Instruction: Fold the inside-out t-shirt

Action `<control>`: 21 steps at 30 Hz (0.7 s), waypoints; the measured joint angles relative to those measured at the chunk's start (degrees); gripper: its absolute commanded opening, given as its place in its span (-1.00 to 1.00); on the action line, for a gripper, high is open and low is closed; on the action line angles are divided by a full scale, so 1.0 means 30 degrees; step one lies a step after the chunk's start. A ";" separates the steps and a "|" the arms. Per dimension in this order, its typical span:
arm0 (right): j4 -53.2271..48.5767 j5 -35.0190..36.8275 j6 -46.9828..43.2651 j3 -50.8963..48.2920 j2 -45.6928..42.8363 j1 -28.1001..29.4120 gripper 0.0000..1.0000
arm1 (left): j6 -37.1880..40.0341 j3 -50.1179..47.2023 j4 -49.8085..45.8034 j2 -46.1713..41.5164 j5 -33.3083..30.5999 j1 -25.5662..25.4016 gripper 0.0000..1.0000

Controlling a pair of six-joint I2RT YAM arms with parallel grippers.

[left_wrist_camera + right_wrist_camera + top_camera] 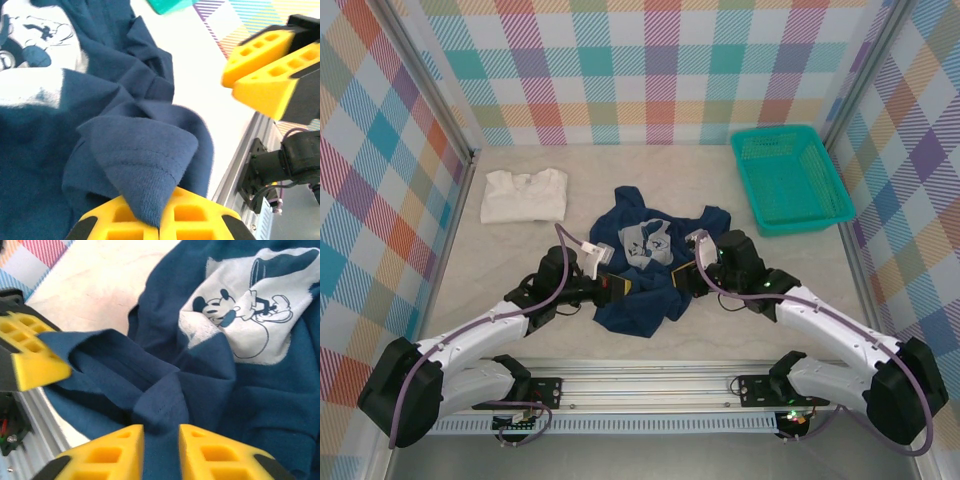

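Note:
The inside-out t-shirt (655,290), dark navy with a pale cartoon print patch (648,243), lies crumpled at the middle of the table. My left gripper (610,287) is at the shirt's near left edge, and in the left wrist view the left gripper (161,222) is shut on a hemmed fold of the navy cloth (145,165). My right gripper (682,280) is at the near right part of the shirt. In the right wrist view the right gripper (161,450) stands open a little, with a ridge of cloth (165,400) lying between its yellow fingers (215,452).
A folded white shirt (524,195) lies at the back left. A teal basket (790,178) stands at the back right. The metal rail (650,385) runs along the table's near edge, close behind both grippers. Plaid walls enclose the table.

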 measured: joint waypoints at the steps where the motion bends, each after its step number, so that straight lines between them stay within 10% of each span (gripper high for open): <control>1: -0.0087 0.0036 -0.0015 0.0007 0.0058 0.0000 -0.21 | 0.0080 0.0000 0.0131 -0.0015 0.0153 0.0000 -1.00; 12: -0.2346 -0.1792 -0.1858 0.5901 0.6390 -0.0160 0.09 | 0.0933 0.0000 0.0466 -0.0029 0.1107 -0.0007 -1.00; 21: -0.4554 -0.8204 -0.2412 0.7599 1.1329 -0.2033 0.21 | 0.1188 0.0000 0.0452 -0.0029 0.1246 -0.0029 -1.00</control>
